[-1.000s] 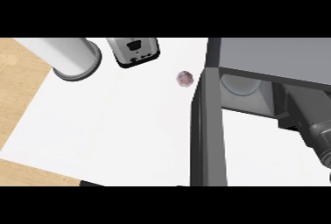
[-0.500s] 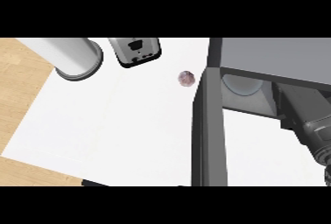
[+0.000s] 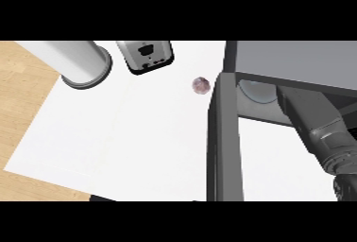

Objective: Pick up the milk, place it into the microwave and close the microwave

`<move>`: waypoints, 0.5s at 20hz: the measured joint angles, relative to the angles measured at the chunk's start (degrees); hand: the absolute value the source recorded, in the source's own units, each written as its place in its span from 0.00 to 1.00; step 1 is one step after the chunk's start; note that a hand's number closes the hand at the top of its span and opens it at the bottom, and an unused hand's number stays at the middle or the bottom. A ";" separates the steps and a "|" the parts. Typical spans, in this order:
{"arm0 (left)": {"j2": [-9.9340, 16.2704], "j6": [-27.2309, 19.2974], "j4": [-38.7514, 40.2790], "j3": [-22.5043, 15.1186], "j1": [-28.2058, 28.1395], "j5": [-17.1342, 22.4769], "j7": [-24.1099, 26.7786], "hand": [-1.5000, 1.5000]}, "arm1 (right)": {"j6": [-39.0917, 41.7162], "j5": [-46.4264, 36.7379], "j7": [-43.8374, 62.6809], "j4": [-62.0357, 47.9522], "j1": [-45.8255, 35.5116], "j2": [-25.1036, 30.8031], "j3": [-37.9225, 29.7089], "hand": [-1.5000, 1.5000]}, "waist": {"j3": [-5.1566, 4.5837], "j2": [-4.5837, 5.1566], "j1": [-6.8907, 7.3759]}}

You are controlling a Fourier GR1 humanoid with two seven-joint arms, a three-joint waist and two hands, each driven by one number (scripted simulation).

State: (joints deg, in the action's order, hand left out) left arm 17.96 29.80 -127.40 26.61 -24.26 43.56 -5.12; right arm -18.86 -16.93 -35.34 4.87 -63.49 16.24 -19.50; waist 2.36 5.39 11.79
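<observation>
Your right forearm (image 3: pixel 317 125) runs from about five o'clock up toward one o'clock, into the open microwave (image 3: pixel 293 61). The hand at its far end is hidden inside the cavity, so you cannot tell whether its fingers are apart, together or clamped on anything. No left hand shows anywhere in the view.

You cannot see the milk: it is not on the white counter (image 3: pixel 125 127), and if it is in the microwave, the arm and the oven's roof cover it. Only the pale round turntable (image 3: pixel 257 90) shows inside, just left of the arm.

The microwave door (image 3: pixel 222 142) stands wide open, edge-on to you, running from centre down to six o'clock. Judging from this, the carry is done or nearly so and you are at the placing step; what plainly remains is pulling the arm clear and swinging the door shut.

At eleven o'clock sit a grey cylinder (image 3: pixel 80 61) and a toaster (image 3: pixel 145 56); a small purplish object (image 3: pixel 200 85) lies near twelve o'clock.
</observation>
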 measured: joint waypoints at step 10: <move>0.04 0.96 1.58 -1.87 0.09 -1.00 -1.03 0.00 | -3.47 0.41 -1.50 0.79 -1.03 -1.49 -0.24 0.00 | 0.32 0.18 -1.06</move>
State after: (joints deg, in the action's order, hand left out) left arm 18.00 30.76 -125.82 24.73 -24.17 42.56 -6.16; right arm -22.33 -16.52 -36.84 5.66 -64.52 14.75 -19.74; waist 2.68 5.57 10.73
